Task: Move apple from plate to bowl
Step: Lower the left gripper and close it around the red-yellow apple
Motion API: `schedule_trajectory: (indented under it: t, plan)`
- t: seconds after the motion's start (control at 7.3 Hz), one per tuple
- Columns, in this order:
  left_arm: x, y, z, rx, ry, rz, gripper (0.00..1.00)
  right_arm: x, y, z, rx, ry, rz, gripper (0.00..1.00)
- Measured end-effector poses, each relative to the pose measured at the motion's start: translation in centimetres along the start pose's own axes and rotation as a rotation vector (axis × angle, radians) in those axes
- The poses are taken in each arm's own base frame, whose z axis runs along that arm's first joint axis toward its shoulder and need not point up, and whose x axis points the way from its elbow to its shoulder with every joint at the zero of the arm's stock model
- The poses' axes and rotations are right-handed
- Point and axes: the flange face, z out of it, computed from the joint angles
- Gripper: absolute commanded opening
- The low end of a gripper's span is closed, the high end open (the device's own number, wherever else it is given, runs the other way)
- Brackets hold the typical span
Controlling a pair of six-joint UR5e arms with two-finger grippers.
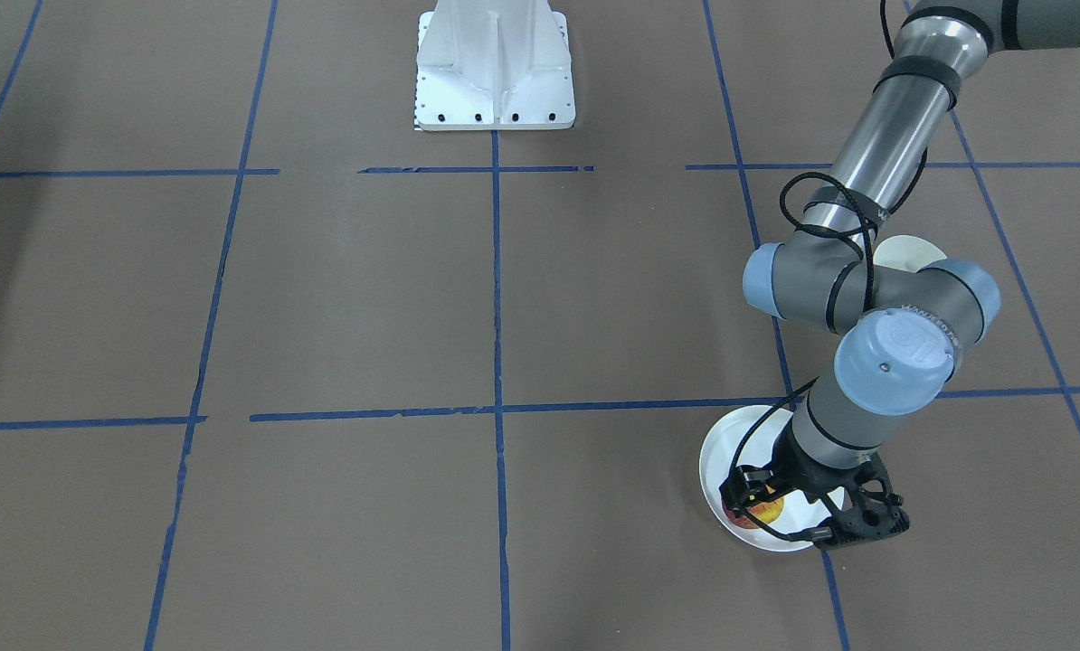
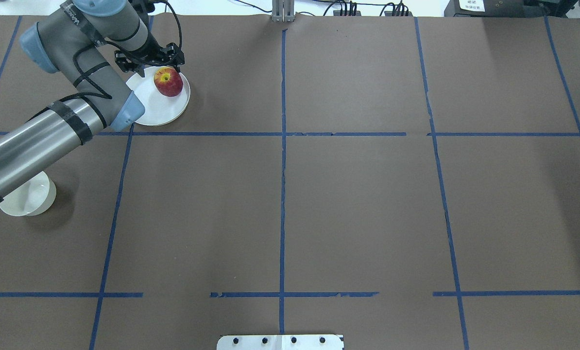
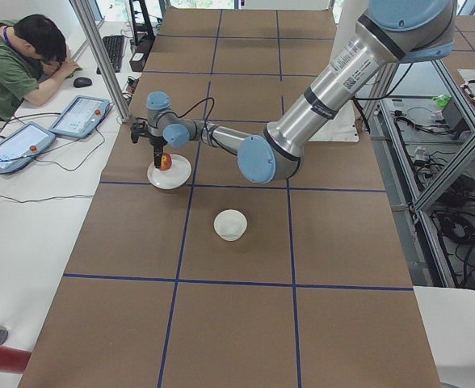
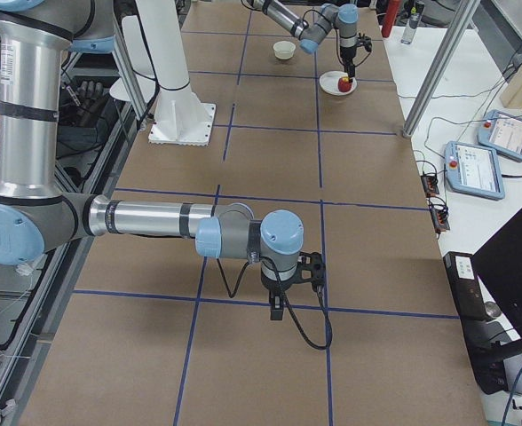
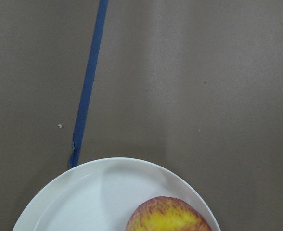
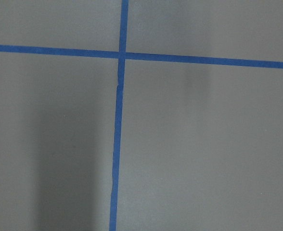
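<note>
The red and yellow apple [image 2: 168, 81] lies on the white plate [image 2: 156, 109] at the far left of the table. My left gripper [image 2: 149, 62] is open and hovers over the plate's far side, with the apple just beside it and not held. In the front view the apple [image 1: 762, 513] sits low between the spread fingers over the plate [image 1: 725, 448]. The left wrist view shows mostly bare table, with the apple's top [image 5: 168, 215] and part of the plate at the bottom. The cream-white bowl [image 2: 27, 197] stands empty under my left forearm. My right gripper [image 4: 279, 306] shows only in the exterior right view; I cannot tell if it is open.
The white robot base [image 1: 495, 68] stands at the table's near middle edge. Blue tape lines [image 2: 282, 146] grid the brown table. An operator [image 3: 19, 61] sits at a side desk with tablets [image 3: 80, 115] beyond the plate's end.
</note>
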Motion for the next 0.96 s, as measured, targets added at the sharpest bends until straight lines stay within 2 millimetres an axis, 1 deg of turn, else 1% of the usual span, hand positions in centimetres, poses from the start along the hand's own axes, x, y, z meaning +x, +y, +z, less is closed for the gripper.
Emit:
schedule_trajectory:
  t: [0.27, 0.41, 0.55, 0.68, 0.82, 0.96]
  plan:
    - [0.2, 1.0, 1.4, -0.007, 0.000, 0.011, 1.00, 0.0, 0.0, 0.0, 0.000, 0.001, 0.000, 1.00]
    - [0.3, 1.4, 2.0, -0.012, 0.000, 0.017, 0.94, 0.0, 0.0, 0.0, 0.000, 0.001, 0.000, 1.00]
    - [0.4, 1.8, 2.5, -0.017, 0.001, 0.021, 0.68, 0.0, 0.0, 0.0, 0.000, 0.001, 0.000, 1.00]
    - [0.4, 2.0, 2.8, -0.017, 0.004, 0.026, 0.45, 0.0, 0.0, 0.0, 0.000, 0.001, 0.000, 1.00]
    - [0.5, 2.0, 2.8, -0.019, 0.008, 0.032, 0.34, 0.0, 0.0, 0.0, 0.000, 0.001, 0.000, 1.00]
    - [0.5, 1.9, 2.6, -0.019, 0.013, 0.034, 0.33, 0.0, 0.0, 0.0, 0.000, 0.001, 0.000, 1.00]
